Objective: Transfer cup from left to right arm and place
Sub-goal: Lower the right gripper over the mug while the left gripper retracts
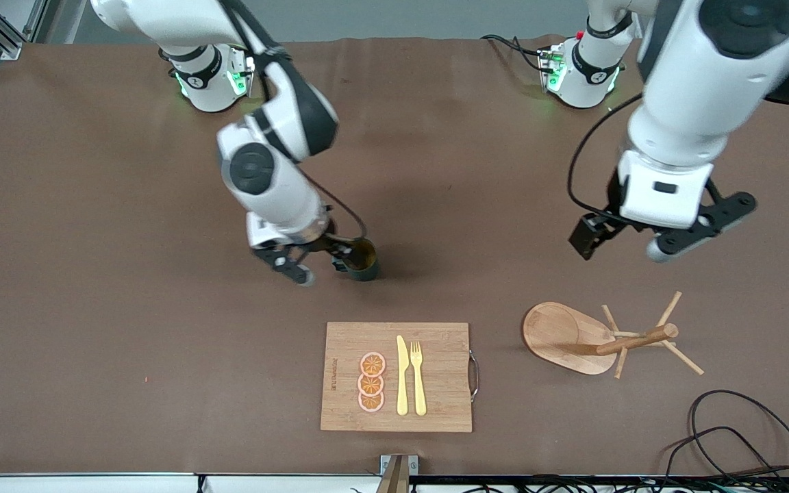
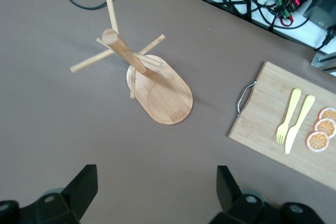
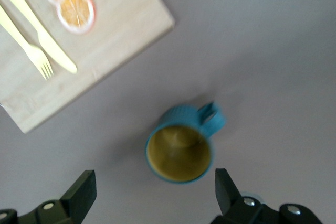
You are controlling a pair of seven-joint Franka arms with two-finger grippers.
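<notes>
Teal cup (image 3: 181, 142) stands upright beneath the open right claw (image 3: 152, 192).

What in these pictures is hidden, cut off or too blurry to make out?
- Cup: in the front view the right pincer and wrist cover part of it; any lettering is unreadable. The right wrist view is blurred, showing rim, handle and yellow inside.
- Left pincer: its own wrist view's edge cuts off all but the fingertips.
- Cutting board: the engraved mark is too small to read, and edges cut the board off in both wrist views.
</notes>
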